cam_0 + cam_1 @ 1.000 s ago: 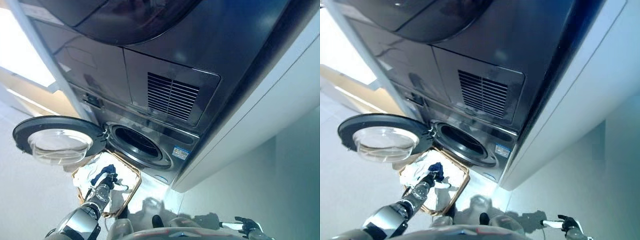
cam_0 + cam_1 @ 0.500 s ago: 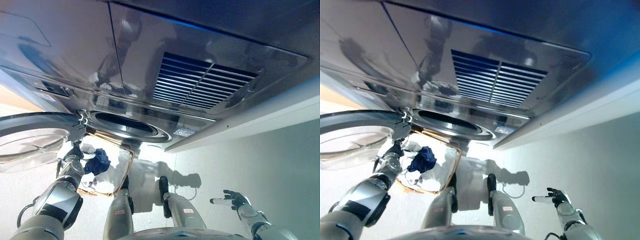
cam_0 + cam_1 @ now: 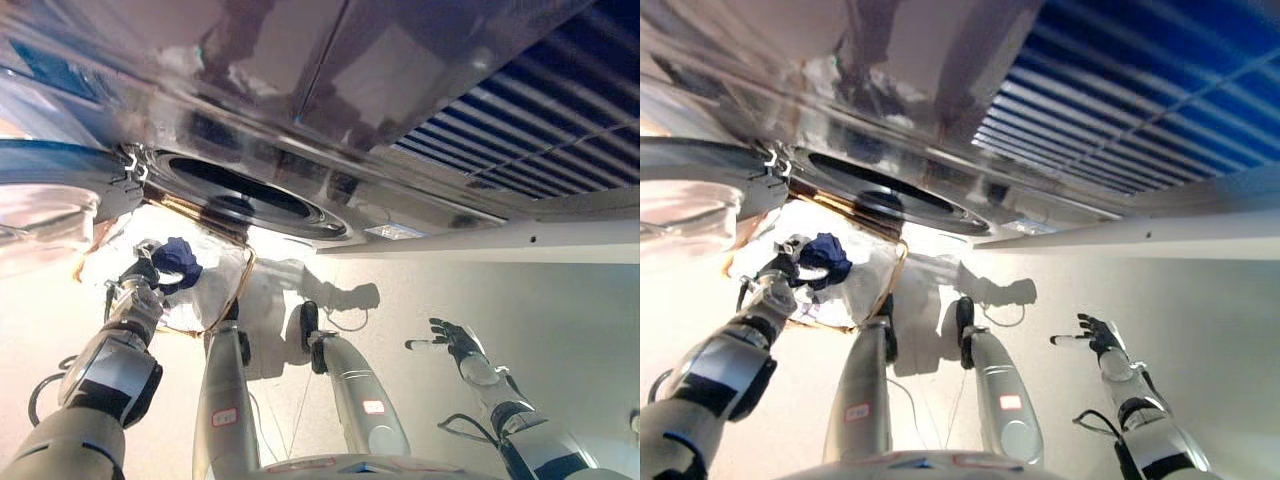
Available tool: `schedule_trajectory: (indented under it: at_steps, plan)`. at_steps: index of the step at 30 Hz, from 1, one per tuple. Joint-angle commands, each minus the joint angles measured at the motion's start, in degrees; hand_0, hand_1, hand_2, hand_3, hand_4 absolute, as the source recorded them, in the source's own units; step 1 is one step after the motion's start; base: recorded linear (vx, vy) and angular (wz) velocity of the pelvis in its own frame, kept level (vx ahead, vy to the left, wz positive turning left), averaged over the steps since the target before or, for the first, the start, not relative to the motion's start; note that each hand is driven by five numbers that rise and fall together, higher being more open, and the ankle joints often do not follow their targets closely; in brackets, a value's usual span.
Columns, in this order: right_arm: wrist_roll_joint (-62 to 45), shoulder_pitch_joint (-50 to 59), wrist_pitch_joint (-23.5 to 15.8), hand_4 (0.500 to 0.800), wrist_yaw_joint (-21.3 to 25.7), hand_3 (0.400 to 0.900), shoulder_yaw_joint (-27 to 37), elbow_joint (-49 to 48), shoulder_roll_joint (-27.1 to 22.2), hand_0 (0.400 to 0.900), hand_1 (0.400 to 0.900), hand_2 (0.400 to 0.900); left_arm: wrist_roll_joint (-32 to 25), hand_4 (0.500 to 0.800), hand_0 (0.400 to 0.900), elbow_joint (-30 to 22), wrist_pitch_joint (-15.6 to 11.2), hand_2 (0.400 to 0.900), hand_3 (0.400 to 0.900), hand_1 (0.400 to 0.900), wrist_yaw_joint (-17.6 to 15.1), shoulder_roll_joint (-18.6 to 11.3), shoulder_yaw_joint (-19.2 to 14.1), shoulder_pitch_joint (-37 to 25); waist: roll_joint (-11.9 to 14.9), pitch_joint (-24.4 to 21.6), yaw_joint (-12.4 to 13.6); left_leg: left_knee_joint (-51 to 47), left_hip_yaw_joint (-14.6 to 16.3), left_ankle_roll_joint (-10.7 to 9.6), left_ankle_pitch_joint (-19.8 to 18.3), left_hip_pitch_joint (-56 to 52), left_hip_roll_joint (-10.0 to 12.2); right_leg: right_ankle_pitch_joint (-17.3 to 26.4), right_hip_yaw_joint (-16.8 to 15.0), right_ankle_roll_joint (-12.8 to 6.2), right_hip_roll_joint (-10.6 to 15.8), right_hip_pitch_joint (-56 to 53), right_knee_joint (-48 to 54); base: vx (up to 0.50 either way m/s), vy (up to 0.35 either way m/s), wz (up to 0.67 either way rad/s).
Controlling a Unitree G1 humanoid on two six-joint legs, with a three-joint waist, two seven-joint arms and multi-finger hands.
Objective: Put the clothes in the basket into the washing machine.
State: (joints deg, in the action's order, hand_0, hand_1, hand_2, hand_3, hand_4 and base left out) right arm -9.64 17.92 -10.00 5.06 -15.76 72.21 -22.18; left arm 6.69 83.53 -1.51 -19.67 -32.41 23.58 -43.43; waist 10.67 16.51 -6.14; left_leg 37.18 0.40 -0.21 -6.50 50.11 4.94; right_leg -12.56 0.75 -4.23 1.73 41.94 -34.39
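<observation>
A wicker basket [image 3: 236,296] lined with white cloth [image 3: 855,285] sits on the floor under the round opening [image 3: 240,190] of the dark washing machine. My left hand [image 3: 141,272] hovers over the basket's left part, beside a dark blue garment [image 3: 178,262] that lies on the white cloth. The machine's round glass door [image 3: 45,205] stands swung open at the left. My right hand [image 3: 452,340] is far to the right over bare floor, open with fingers spread, holding nothing.
The washing machine's dark front panel with a slatted vent [image 3: 530,130] fills the top of the view. A pale wall edge [image 3: 480,240] runs right of the machine. Light floor [image 3: 400,300] spreads below.
The camera has tilted down and come closer to the machine, shifting the whole scene. My left hand is beside the blue garment in the basket. The right hand stays open at the right.
</observation>
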Motion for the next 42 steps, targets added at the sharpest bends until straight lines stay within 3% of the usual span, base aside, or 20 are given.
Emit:
schedule_trajectory:
  at_steps: [1, 7, 18, 29, 37, 42]
  plan:
    - [-1.81, -6.3, 0.2, 0.8, 3.18, 0.9, -1.47, -1.3, -6.02, 0.9, 0.9, 0.9, 1.27, 0.8, 0.9, 1.49, 0.89, 0.9, 0.9, 0.9, -2.82, -3.32, 1.65, 1.29, -0.78, -0.92, -0.48, 11.1, -2.38, -0.26, -5.27, 6.04, 2.13, 1.67, -0.45, -1.03, 1.46, 2.09, -5.33, -0.03, 0.049, -0.08]
    - [-2.87, -7.71, -0.41, 0.8, 3.83, 0.9, -1.2, -4.24, -7.29, 0.9, 0.9, 0.9, 3.53, 0.8, 0.9, 1.54, 1.96, 0.9, 0.9, 0.9, -2.79, -4.27, 2.97, 1.89, -0.96, -0.51, -0.82, 23.57, -2.97, 1.41, -11.82, 12.64, 2.32, -4.06, -0.22, -0.73, 1.7, 9.78, -18.38, -0.02, 0.067, -0.05]
    - [-3.61, -6.65, -0.6, 0.8, 5.59, 0.9, -2.36, -7.38, -10.41, 0.9, 0.9, 0.9, 2.16, 0.8, 0.9, 0.75, 2.78, 0.9, 0.9, 0.9, -3.42, -2.52, 4.74, 0.14, -1.0, 1.09, -0.66, 40.63, -3.45, 3.72, -19.23, 24.15, 1.29, -11.77, -1.36, 1.21, 3.24, 23.24, -38.43, -0.02, 0.025, -0.02]
    - [-3.62, -7.67, -1.35, 0.8, 6.6, 0.9, -1.37, -8.63, -12.39, 0.9, 0.9, 0.9, 1.95, 0.8, 0.9, 1.42, 3.77, 0.9, 0.9, 0.9, -6.59, -2.28, 5.43, -1.29, -1.84, 0.64, -0.95, 49.3, -3.32, 4.11, -21.7, 30.4, 0.91, -14.43, -1.86, 1.99, 4.27, 29.81, -48.06, 0.0, 0.0, 0.0]
    - [-3.32, -10.64, -2.52, 0.8, 6.96, 0.9, -0.56, -12.21, -12.9, 0.9, 0.9, 0.9, 0.68, 0.8, 0.9, 1.01, 3.4, 0.9, 0.9, 0.9, -11.23, -3.31, 4.32, -2.48, -2.25, -0.7, -1.53, 48.9, -3.59, 3.72, -21.06, 31.3, 0.92, -14.11, -1.82, 1.91, 4.68, 30.94, -48.04, 0.0, -0.005, 0.02]
    - [-2.95, -12.01, -2.4, 0.8, 6.76, 0.9, -0.32, -12.89, -12.74, 0.9, 0.9, 0.9, -0.64, 0.8, 0.9, 1.22, 2.99, 0.9, 0.9, 0.9, -11.88, -4.01, 3.37, -2.77, -2.5, -2.11, -1.85, 47.8, -3.46, 3.63, -20.45, 31.83, 0.83, -14.15, -1.63, 2.09, 4.82, 31.34, -47.17, 0.0, 0.0, 0.0]
